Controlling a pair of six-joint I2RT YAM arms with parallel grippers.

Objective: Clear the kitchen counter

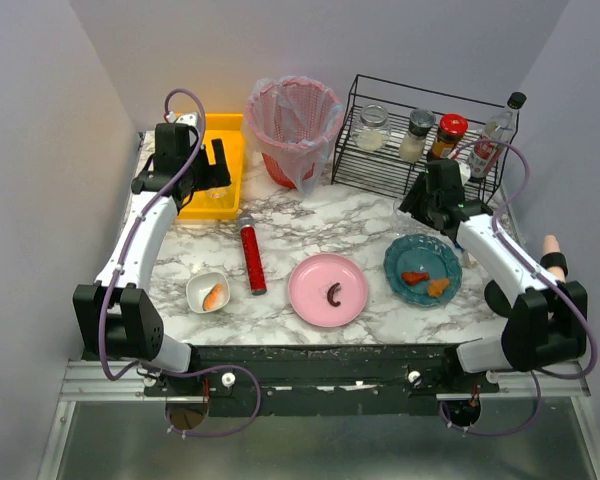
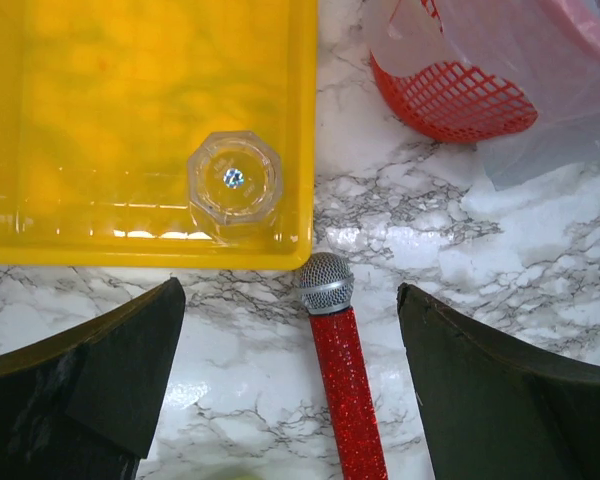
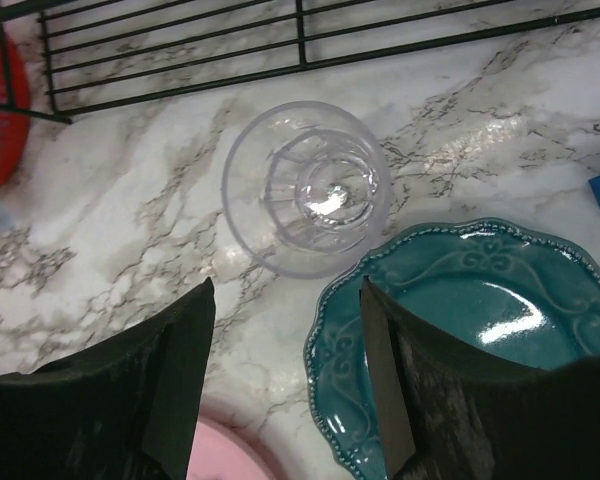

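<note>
Hanging over the far right of the kitchen counter [image 1: 310, 225], the marble desk: right end effector [image 3: 285, 370], fingers apart, clear glass [image 3: 308, 187] sitting just beyond. Left end effector [image 2: 290, 385] also gaping, above the red microphone [image 2: 342, 370], pointing near-to-far.

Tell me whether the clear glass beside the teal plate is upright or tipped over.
Upright. The clear glass shows its open round rim with its base centred inside, standing on the kitchen counter next to the teal plate.
</note>
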